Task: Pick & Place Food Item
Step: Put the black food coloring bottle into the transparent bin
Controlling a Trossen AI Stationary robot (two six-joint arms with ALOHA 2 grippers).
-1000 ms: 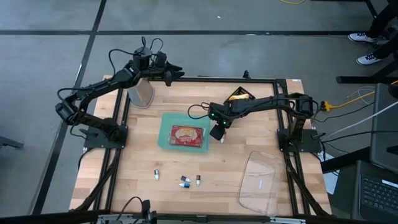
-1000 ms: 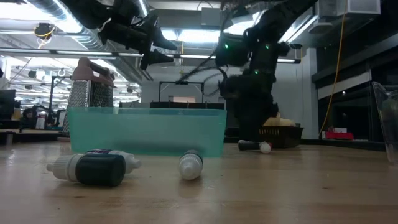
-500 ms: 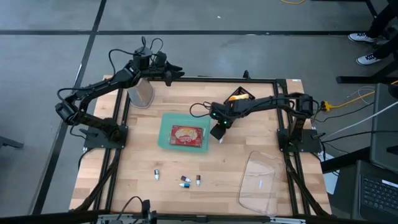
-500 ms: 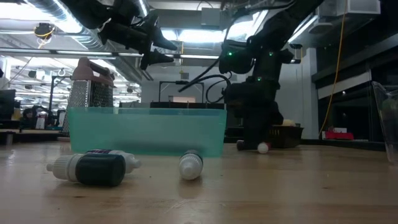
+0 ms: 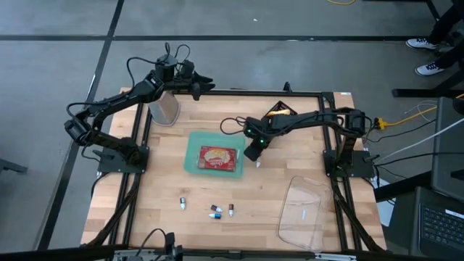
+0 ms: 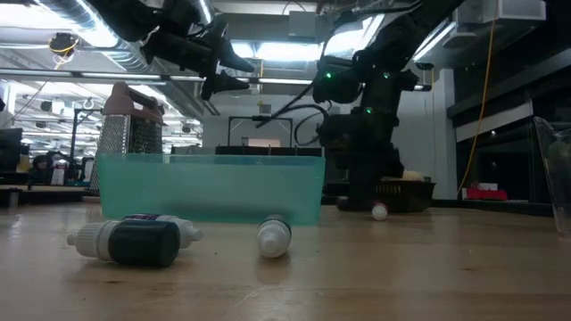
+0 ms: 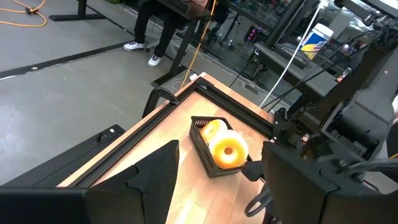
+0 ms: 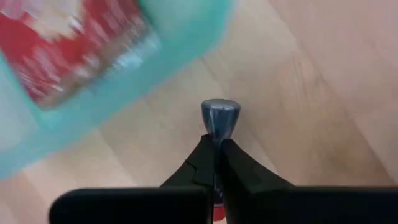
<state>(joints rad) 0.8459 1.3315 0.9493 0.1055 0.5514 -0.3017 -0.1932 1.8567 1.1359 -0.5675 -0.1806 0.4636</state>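
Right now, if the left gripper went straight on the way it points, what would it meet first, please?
Probably the black basket holding the yellow ring-shaped food at the table's far edge. It lies between the left gripper's open fingers in the wrist view, though depth is unclear.

Light wooden bench with black metal frame, teal plastic tray near its middle, metal box grater at the far left corner, black wire basket by the far edge, four small bottles near the front edge, clear plastic lid at the front right corner
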